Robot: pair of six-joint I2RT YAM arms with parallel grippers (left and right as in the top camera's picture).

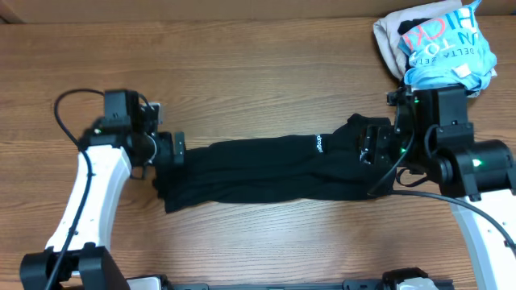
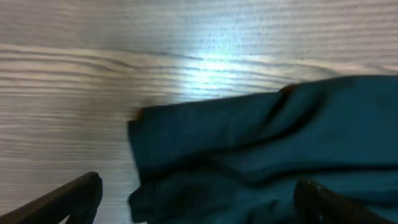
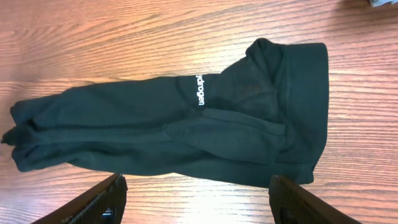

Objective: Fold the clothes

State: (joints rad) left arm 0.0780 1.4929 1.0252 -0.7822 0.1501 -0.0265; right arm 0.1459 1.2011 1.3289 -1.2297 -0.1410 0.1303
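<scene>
The clothes, a black shirt, lie folded into a long band across the middle of the wooden table. White lettering shows near its right end. My left gripper is at the band's left end, fingers wide open. In the left wrist view the shirt has its corner lying between the spread fingers, not pinched. My right gripper hovers over the right end, open. In the right wrist view the whole shirt lies ahead of the right gripper, with bare wood between its fingers.
A bundle of a light-blue-and-white garment with pink lettering on a beige one sits at the back right corner, just behind the right arm. The table's front edge runs near the arm bases.
</scene>
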